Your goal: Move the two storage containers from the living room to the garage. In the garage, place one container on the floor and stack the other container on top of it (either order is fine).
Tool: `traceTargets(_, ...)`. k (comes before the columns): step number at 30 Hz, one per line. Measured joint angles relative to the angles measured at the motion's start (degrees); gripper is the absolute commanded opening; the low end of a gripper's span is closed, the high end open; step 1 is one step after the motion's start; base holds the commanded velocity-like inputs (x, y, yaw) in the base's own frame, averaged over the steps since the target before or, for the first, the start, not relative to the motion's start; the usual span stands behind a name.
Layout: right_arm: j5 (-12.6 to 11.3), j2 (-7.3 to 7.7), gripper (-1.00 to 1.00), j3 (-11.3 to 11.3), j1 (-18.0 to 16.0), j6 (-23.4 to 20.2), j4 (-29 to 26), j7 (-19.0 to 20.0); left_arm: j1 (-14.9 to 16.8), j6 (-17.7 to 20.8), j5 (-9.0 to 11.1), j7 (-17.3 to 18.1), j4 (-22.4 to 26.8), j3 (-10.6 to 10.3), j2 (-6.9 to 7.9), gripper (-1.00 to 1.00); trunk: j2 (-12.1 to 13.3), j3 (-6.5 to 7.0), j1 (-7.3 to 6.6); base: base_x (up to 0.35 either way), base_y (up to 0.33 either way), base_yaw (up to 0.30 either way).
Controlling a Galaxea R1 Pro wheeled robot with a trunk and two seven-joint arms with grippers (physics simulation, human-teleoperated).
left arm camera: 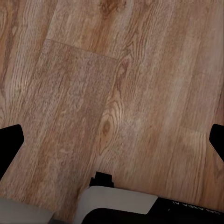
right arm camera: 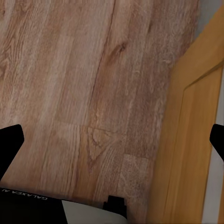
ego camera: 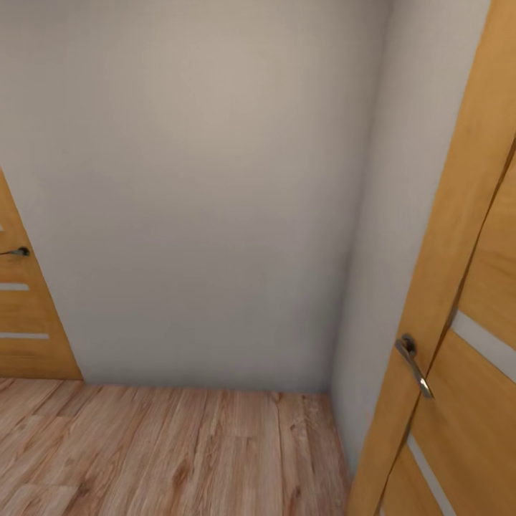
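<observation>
The storage containers are out of view. My left gripper hangs open over light wood plank flooring, its black fingertips far apart with nothing between them. My right gripper is open too, empty, above the same planks and close to an orange-brown wooden door.
I face a plain white wall that meets a side wall in a corner. A wooden door with a metal lever handle stands close on the right. Another wooden door is at the far left. Wood plank floor lies ahead.
</observation>
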State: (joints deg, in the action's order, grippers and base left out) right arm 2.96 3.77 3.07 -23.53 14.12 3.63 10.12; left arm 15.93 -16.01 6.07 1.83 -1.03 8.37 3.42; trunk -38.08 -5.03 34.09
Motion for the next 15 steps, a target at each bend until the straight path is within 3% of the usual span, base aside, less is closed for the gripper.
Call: traceTargets(15,0.0,-0.04,1.0,0.0,0.0,-0.06,0.0,-0.06,0.0,0.05,0.03,0.0,0.0,0.07,0.35,1.0,0.0,0.0,-0.01,0.318,0.0,0.0)
